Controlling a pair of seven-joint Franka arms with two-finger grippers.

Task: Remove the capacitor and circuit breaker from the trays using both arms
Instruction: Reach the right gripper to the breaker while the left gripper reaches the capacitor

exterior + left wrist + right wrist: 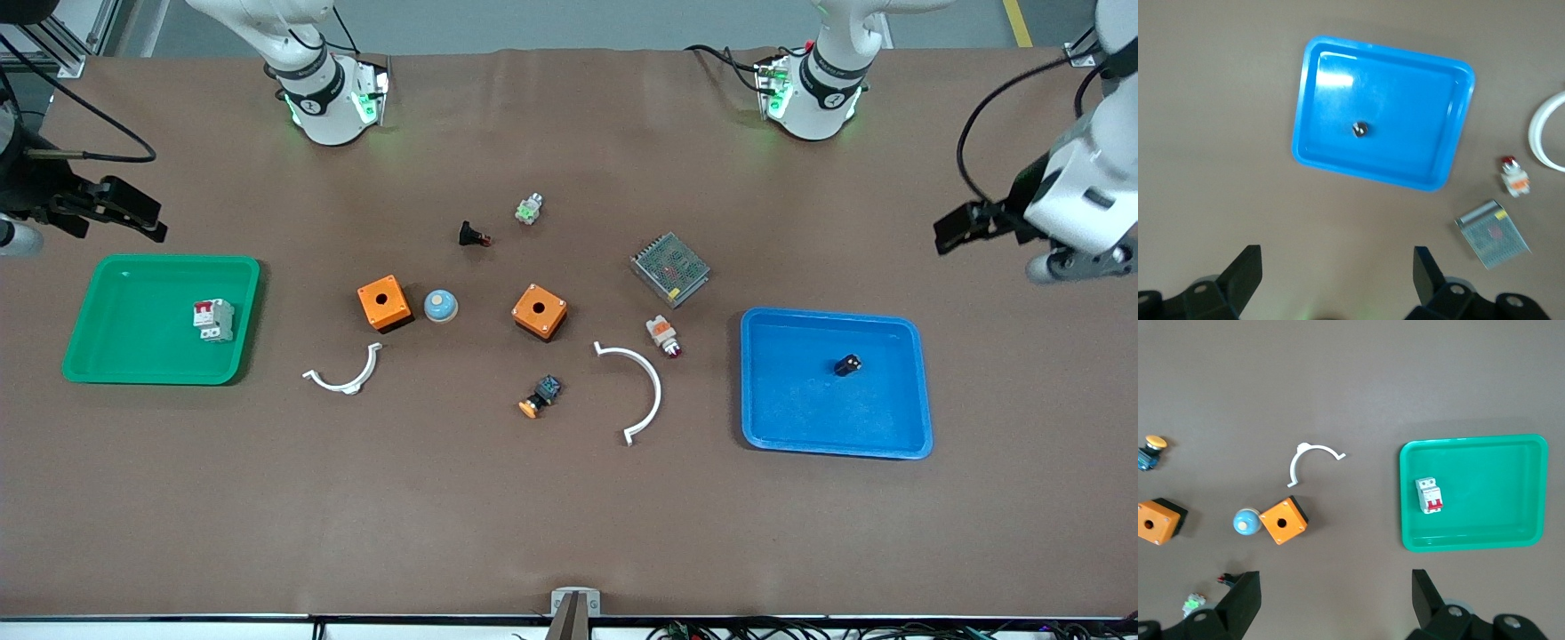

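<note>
Nearest the camera, the blue tray (907, 391) held the capacitor (847, 364); the green tray's (107, 311) circuit breaker (214, 319) lay toward three o'clock. Left gripper (956, 229) and right gripper (133, 213) hung high, wide open and empty; each should descend centred over its part.

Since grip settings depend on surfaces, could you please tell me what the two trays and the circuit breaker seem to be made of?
The green tray and the blue tray look like smooth moulded plastic: rounded corners, and a light glare on the blue one. The circuit breaker in the green tray looks like matte white-grey plastic with red levers; nothing shows of its inside.
</note>
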